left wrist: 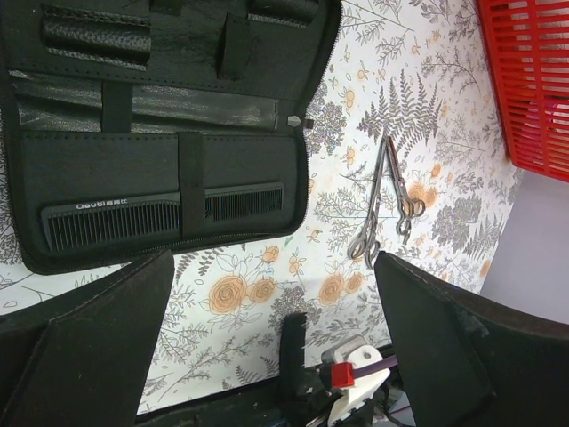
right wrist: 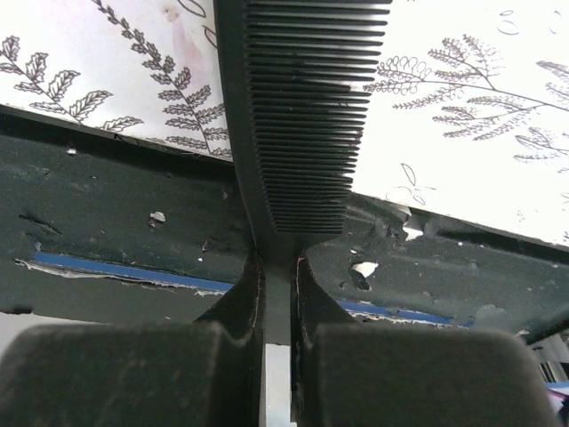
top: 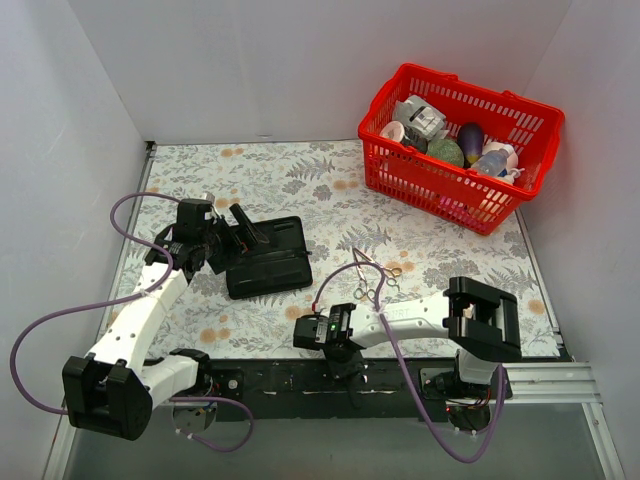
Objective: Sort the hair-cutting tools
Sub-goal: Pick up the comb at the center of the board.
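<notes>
A: State of the right gripper?
B: It is closed to a narrow slit on the blunt end of a black comb, whose teeth run off toward the top of the right wrist frame. The comb is held above the dark, scuffed table edge, low centre in the overhead frame.

A: Left gripper?
B: It is spread wide and nothing is held. It is poised over the open case, upper left of its wrist frame.

A: Other tools located?
B: A second comb is seen tucked under a strap in the lower pocket of the case. Two scissors are seen lying together, touching, on the floral cloth right of the case, with tips toward the top of the frame and rings lower.

A: Handling, comb?
B: It is judged light: thin moulded plastic, matte and somewhat flexible. The fine teeth could be bent if pinched, so the solid spine or end is preferred, as gripped now. Held by one end, swing or slip in the grip is to be expected.

A: Scissors?
B: Polished steel, stiff and slim, judged slippery and flat against the cloth. A pinch across the pivot or shanks is advised. The case is grained black fabric with stitched straps, and its slots are judged tight.
</notes>
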